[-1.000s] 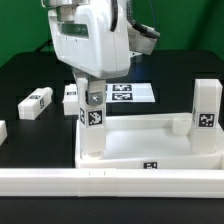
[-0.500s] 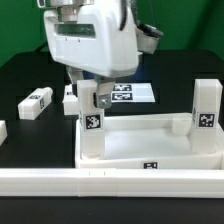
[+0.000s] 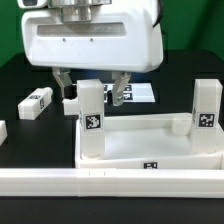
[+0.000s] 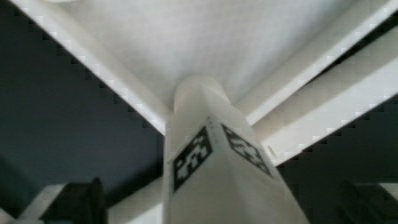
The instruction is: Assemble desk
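The white tray-like tabletop (image 3: 150,150) lies upside up with its raised rim, and also shows in the wrist view (image 4: 267,50). One white leg (image 3: 91,125) stands upright at its corner on the exterior view's left, seen from above in the wrist view (image 4: 214,150). A second leg (image 3: 205,108) stands at the corner on the exterior view's right. My gripper (image 3: 92,93) is open, its fingers (image 3: 63,85) spread either side of the left leg's top and apart from it. Two loose legs (image 3: 35,102) (image 3: 70,101) lie on the black table.
The marker board (image 3: 137,93) lies behind the tabletop. A long white rail (image 3: 110,182) runs along the front edge. Another white part (image 3: 2,130) shows at the exterior view's left edge.
My gripper was shut on the top of the left leg. Its fingers have now spread open and let go, and the hand has turned in place. The leg stays upright.
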`<state>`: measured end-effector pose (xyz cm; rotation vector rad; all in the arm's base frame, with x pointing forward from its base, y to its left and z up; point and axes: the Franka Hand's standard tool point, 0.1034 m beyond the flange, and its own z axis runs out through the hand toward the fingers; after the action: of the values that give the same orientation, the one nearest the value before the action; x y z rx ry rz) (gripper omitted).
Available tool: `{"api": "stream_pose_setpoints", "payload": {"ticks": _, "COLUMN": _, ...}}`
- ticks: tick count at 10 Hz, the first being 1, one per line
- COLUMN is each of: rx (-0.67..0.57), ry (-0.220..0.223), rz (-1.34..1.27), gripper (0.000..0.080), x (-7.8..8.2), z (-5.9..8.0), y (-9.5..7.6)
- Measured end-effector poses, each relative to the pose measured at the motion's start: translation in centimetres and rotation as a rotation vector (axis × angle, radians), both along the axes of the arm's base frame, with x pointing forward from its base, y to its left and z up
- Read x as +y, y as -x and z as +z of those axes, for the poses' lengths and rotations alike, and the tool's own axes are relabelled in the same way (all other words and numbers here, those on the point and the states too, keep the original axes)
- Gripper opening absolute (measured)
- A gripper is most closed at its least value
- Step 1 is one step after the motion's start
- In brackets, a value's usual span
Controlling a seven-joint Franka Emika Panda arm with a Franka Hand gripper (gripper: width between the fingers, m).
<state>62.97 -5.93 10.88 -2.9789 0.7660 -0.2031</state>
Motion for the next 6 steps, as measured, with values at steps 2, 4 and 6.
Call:
{"api": "stream_pose_setpoints", "payload": {"ticks": 2, "rx": 0.001, "ry": 0.041, "rz": 0.198, "gripper": 0.0648, "x": 0.06, "z": -0.01, "y": 0.01}}
{"api": "stream_pose_setpoints", "payload": {"ticks": 4, "rx": 0.006, "ry": 0.082, "rz": 0.382, "gripper": 0.0648, "x": 0.08, "z": -0.06, "y": 0.06}}
{"api": "stream_pose_setpoints", "payload": {"ticks": 6, "rx": 0.012, "ry": 0.118, "rz": 0.547, "gripper": 0.0648, "x": 0.17, "z": -0.03, "y": 0.02}}
